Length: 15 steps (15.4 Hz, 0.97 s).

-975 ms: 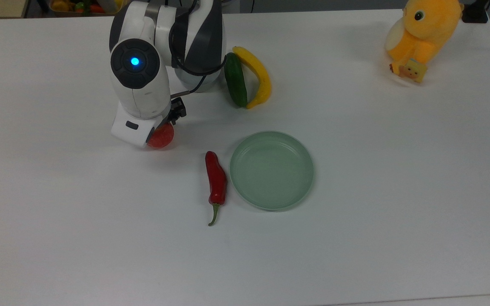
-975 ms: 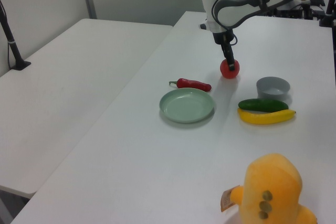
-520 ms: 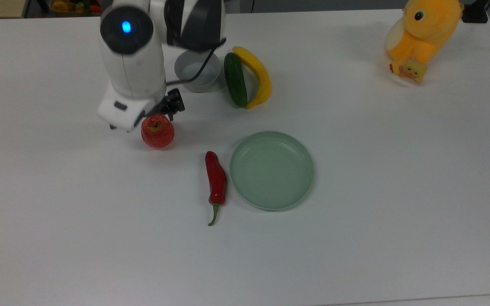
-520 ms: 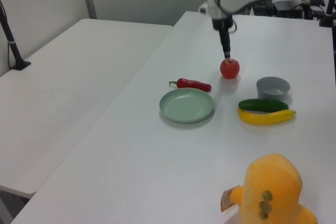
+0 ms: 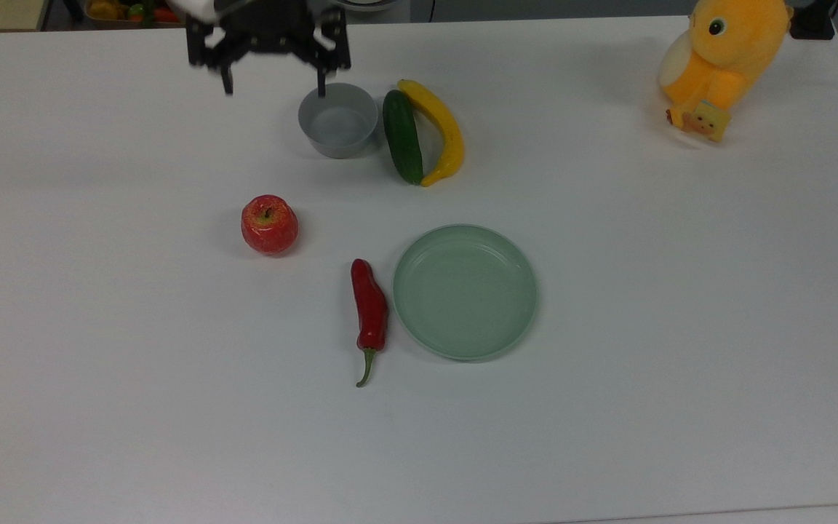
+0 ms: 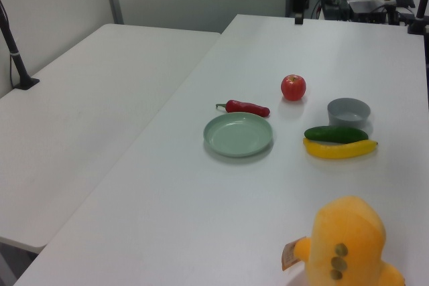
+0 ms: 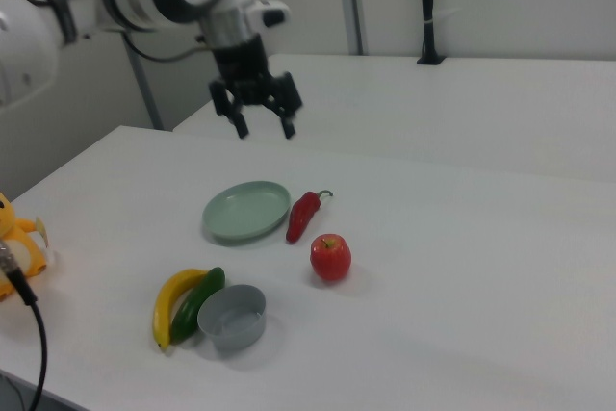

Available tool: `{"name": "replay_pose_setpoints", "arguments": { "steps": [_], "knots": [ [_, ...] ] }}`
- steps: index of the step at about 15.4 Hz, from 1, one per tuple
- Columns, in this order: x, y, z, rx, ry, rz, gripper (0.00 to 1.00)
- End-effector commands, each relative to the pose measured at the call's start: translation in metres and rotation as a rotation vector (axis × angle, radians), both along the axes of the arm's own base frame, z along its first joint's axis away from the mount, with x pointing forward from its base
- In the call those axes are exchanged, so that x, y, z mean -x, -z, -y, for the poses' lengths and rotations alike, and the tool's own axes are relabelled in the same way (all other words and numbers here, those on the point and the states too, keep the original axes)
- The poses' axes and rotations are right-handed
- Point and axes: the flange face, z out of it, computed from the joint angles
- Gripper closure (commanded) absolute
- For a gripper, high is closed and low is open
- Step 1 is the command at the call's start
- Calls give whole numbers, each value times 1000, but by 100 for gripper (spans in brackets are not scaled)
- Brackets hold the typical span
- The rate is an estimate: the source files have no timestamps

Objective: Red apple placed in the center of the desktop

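The gripper (image 5: 273,78) hangs high above the tabletop (image 5: 681,306) with its two black fingers spread wide and nothing between them; in the right view it (image 7: 262,128) is raised well clear of everything below. The red apple (image 5: 269,224) sits upright on the tabletop, stem up, well below the gripper in the top view and apart from it, touching nothing else. In the right view the apple (image 7: 330,257) lies lower than the gripper, just beside the tip of the red chilli (image 7: 304,215).

The grey bowl (image 5: 337,121) stands just under the gripper's right-hand finger in the top view, and it holds nothing. Against the bowl's far side from the gripper lie a green cucumber (image 5: 402,137) and a yellow banana (image 5: 439,131), side by side and touching. The green plate (image 5: 465,291) is farther from the gripper than the apple, also holding nothing, with the chilli (image 5: 369,306) just beside its rim. A yellow plush toy (image 5: 724,62) sits far off at the tabletop's corner.
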Motion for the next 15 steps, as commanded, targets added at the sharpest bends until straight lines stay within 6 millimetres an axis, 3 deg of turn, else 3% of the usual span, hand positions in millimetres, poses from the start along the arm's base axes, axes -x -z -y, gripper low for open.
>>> {"name": "replay_pose_setpoints", "arguments": {
  "steps": [1, 3, 6, 11, 15],
  "knots": [
    [44, -38, -13, -43, 94, -3, 0],
    [69, -58, -14, -103, 111, 2, 0],
    [92, -71, -16, -165, 114, 13, 0],
    [86, -65, -28, -204, 96, 34, 0],
    [65, -56, -27, -210, 90, 125, 0]
  ]
}}
